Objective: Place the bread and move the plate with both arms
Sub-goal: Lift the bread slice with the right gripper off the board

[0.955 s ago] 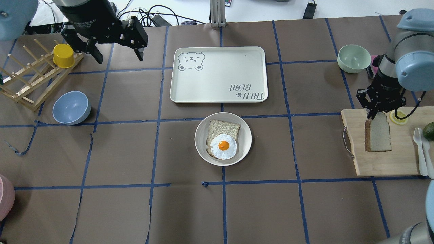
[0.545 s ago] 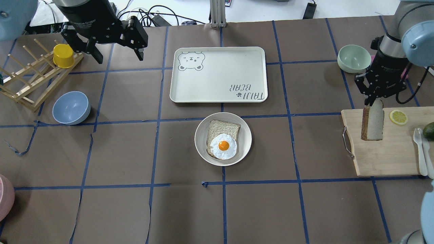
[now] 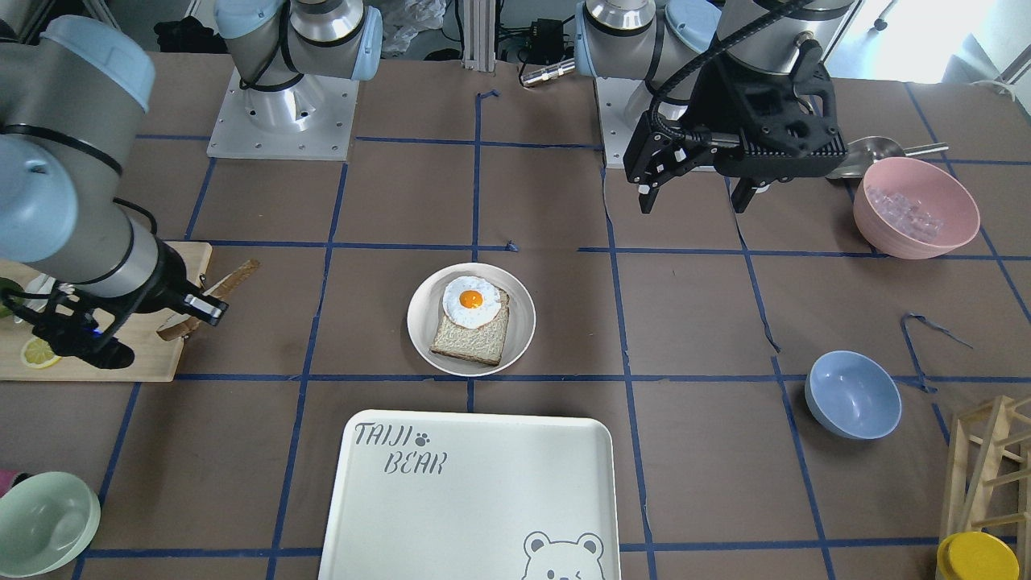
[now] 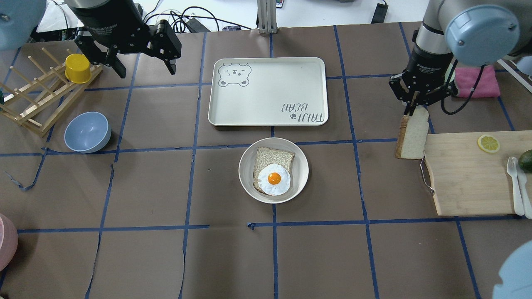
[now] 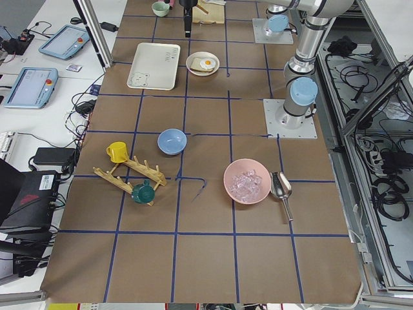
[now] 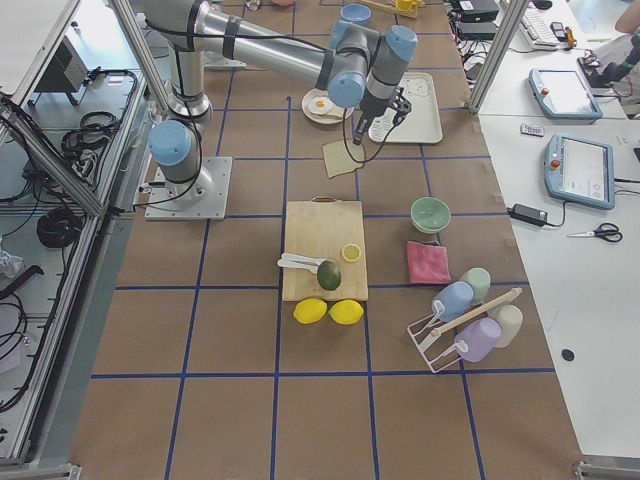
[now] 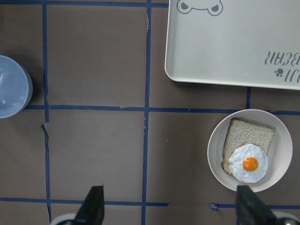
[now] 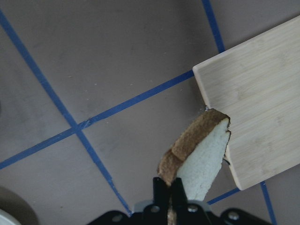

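My right gripper [image 4: 413, 109] is shut on the top edge of the bread [image 4: 412, 133], a pale slice with a brown crust. The bread hangs in the air over the left edge of the cutting board [image 4: 469, 174]. The right wrist view shows the bread [image 8: 199, 150] pinched between the fingers. The plate [image 4: 301, 166] sits mid-table with a smaller slice of toast and a fried egg [image 4: 273, 179] on it. The bread is well to the right of the plate. My left gripper [image 4: 146, 70] is open and empty, high over the far left of the table.
The white bear-print tray [image 4: 268, 91] lies just beyond the plate. A lemon slice [image 4: 488, 143], cutlery and an avocado are on the board. A blue bowl [image 4: 87, 132], a wooden rack with a yellow cup [image 4: 77, 68], a pink cloth [image 4: 478, 81] and a green bowl [image 3: 44, 524] stand around.
My right gripper has lifted the bread off the cutting board and carried it left and farther back, to the board's left edge. The left arm has not moved.
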Robot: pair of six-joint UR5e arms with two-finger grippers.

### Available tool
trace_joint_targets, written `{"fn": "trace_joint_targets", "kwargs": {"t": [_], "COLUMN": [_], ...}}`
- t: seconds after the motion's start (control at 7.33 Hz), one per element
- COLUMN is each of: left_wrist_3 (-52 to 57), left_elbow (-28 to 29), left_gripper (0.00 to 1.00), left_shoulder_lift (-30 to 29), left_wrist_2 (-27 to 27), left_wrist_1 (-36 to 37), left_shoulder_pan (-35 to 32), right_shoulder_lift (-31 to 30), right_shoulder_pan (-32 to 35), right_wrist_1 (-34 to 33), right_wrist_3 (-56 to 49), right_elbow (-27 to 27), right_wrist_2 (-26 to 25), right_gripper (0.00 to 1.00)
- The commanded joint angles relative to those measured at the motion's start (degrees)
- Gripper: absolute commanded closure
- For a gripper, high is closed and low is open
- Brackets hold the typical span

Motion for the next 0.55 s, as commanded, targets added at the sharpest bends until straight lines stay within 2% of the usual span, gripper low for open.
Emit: {"fn": "trace_joint_targets", "kwargs": {"t": [0.0,0.27,0.41], "left_wrist_3": [0.00,0.00,0.00], "left_elbow": [-0.09,-0.09,-0.17], "left_gripper": [0.00,0.00,0.00], "left_shoulder_lift": [0.17,0.18,0.18], "left_wrist_2": [0.00,0.09,0.00], "left_wrist_1": [-0.02,-0.02,-0.02], "left_shoulder_pan": [0.00,0.00,0.00], "right_shoulder_lift": [-0.04,0.92,1.27], "right_shoulder_pan": [10.10,13.91,14.53], "right_wrist_1": [-0.72,-1.26,-1.60], "right_wrist_3": [15.38,22.02,23.17], "right_elbow": [-0.47,-3.10,-3.20], "right_wrist_2": [6.19,8.34,11.21], "right_gripper": [1.00,1.00,1.00]}}
